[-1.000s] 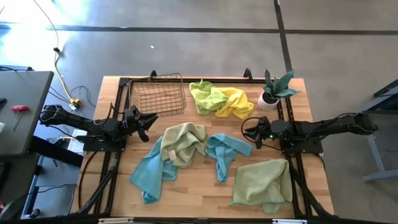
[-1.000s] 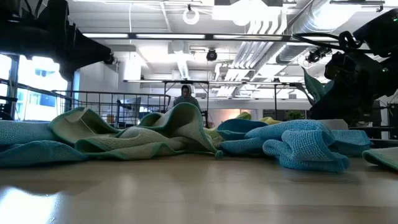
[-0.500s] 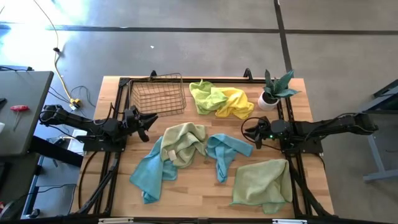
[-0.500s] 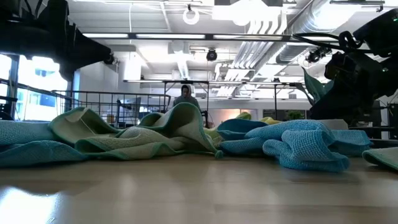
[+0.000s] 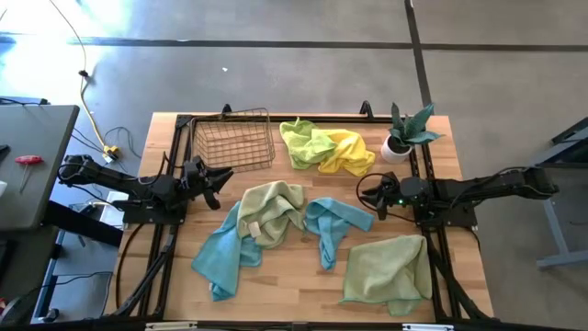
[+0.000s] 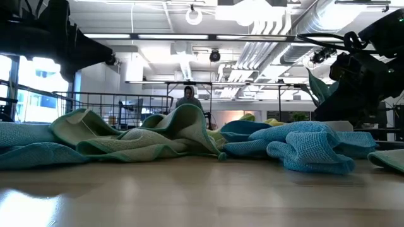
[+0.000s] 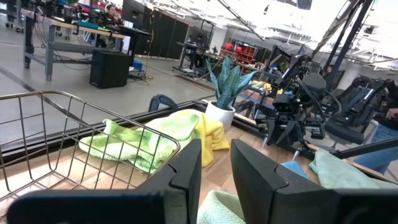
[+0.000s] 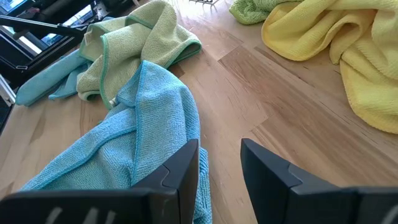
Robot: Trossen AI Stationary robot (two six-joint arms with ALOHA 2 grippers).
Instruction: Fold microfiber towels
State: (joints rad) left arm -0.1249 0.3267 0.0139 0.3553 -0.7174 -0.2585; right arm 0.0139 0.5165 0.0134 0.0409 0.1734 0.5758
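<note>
Several microfiber towels lie crumpled on the wooden table. A lime green towel [image 5: 306, 143] and a yellow towel [image 5: 351, 153] lie together at the far middle. A sage green towel [image 5: 271, 210] lies in the middle, partly over a teal towel [image 5: 220, 259]. A light blue towel [image 5: 331, 226] lies to its right, and another sage green towel [image 5: 388, 268] lies at the near right. My left gripper [image 5: 223, 181] hovers at the left edge beside the basket, slightly open and holding nothing [image 7: 216, 155]. My right gripper [image 5: 365, 198] hovers at the right edge, slightly open over the light blue towel's edge [image 8: 221, 155].
A wire basket [image 5: 232, 140] stands at the far left. A small potted plant [image 5: 404, 134] stands at the far right. Black frame rails [image 5: 428, 175] run along both sides of the table. Bare wood [image 5: 285, 290] shows near the front edge. A person [image 6: 188, 98] stands far off in the room.
</note>
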